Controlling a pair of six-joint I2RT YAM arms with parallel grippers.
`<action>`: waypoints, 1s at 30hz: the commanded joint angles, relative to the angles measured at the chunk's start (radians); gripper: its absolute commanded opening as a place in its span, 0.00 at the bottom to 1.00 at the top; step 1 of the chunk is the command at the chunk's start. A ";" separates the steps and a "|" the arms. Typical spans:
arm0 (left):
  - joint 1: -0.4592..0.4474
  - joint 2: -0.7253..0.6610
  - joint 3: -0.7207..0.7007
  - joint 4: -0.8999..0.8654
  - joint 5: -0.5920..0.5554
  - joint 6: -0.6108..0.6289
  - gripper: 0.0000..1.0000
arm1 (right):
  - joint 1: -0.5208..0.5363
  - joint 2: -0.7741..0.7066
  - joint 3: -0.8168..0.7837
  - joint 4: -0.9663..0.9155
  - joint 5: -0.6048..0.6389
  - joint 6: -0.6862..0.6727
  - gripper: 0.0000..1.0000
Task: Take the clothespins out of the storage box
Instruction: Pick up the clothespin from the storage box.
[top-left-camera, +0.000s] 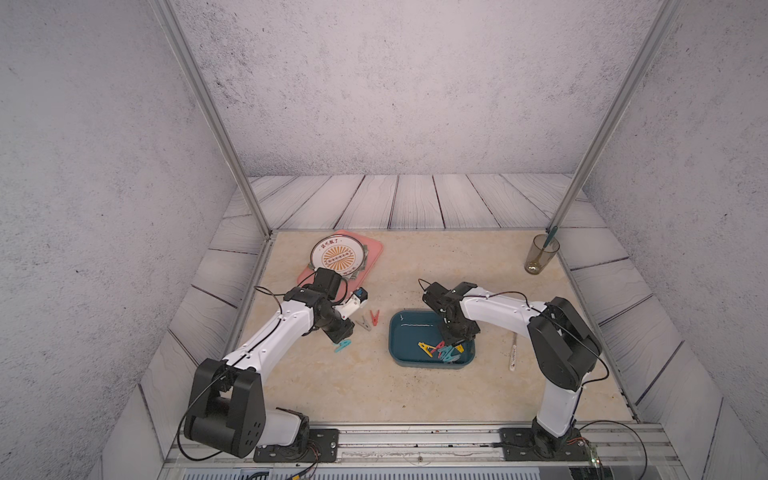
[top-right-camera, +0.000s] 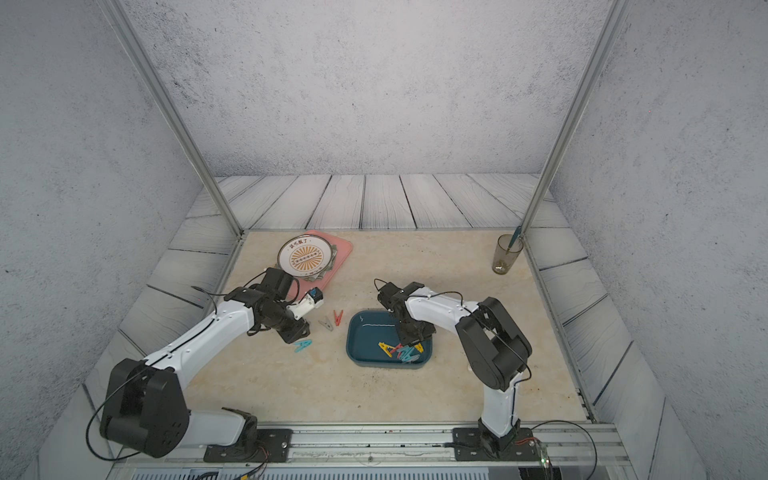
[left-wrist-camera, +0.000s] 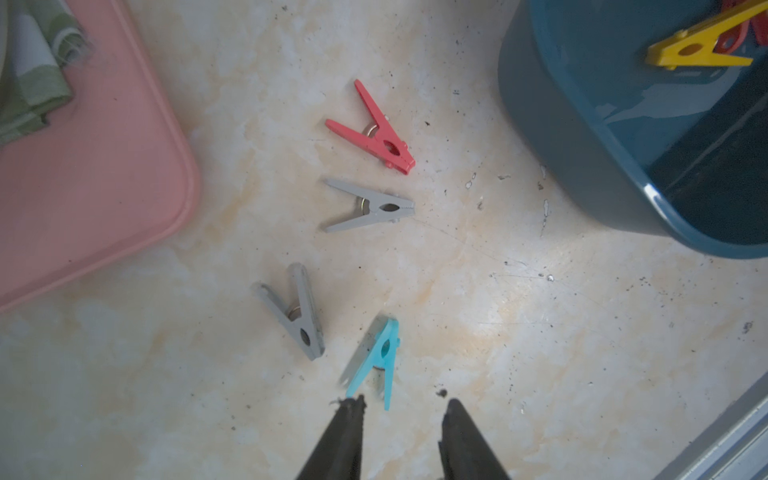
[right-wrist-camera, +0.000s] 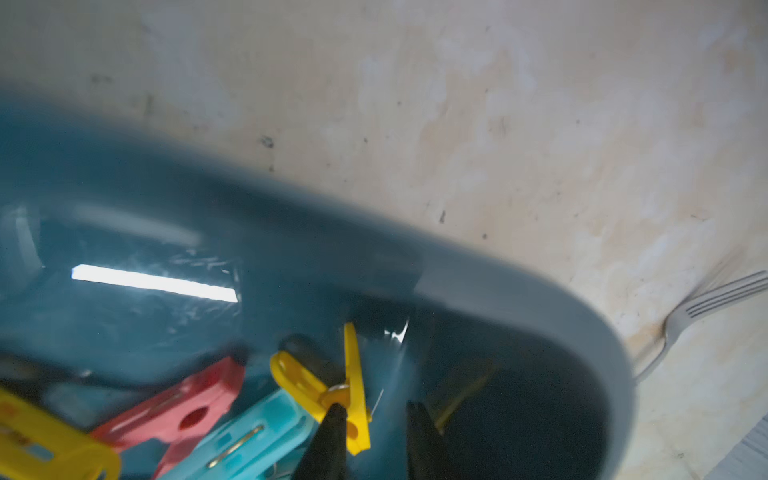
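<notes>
The storage box (top-left-camera: 393, 332) sits on the table (top-left-camera: 415, 395) under the right gripper (right-wrist-camera: 376, 419), whose fingers (right-wrist-camera: 332, 436) reach down inside it close to a rounded corner of its wall. The clothespins (top-left-camera: 440, 351) in the box are heaped right at those fingertips. A yellow clothespin (right-wrist-camera: 353, 395) stands between the two fingers, against one of them and with a clear gap to the other, so the jaws are parted and not clamped on it. On that finger's outer side lie a teal clothespin (right-wrist-camera: 249, 436) and a red clothespin (right-wrist-camera: 187, 411). Past the box wall ahead of the fingers lies a fork (right-wrist-camera: 706, 299); any print on its white handle is too small to read. The left gripper (left-wrist-camera: 403, 411) hangs over bare table beside the box, fingers spread and empty. A blurred loose teal clothespin (left-wrist-camera: 380, 357) lies just ahead of one fingertip, a grey clothespin (left-wrist-camera: 297, 316) near it, and a second grey clothespin (left-wrist-camera: 370, 205) and a loose red clothespin (left-wrist-camera: 378, 133) farther ahead. Beyond those is a pink tray (left-wrist-camera: 83, 187) with a green-and-white cloth (left-wrist-camera: 33, 75) and a plate (top-left-camera: 337, 255) bearing an orange sunburst and red Chinese characters along its rim, too small to read with certainty
</notes>
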 joint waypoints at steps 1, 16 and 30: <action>0.006 -0.029 0.020 -0.035 0.009 -0.058 0.37 | 0.005 0.050 0.038 -0.003 0.054 0.000 0.27; 0.006 -0.074 0.029 -0.047 -0.029 -0.078 0.37 | 0.004 0.079 0.009 0.078 0.029 -0.006 0.24; 0.006 -0.095 0.029 -0.042 -0.022 -0.078 0.37 | 0.004 0.002 0.041 0.048 0.023 0.000 0.00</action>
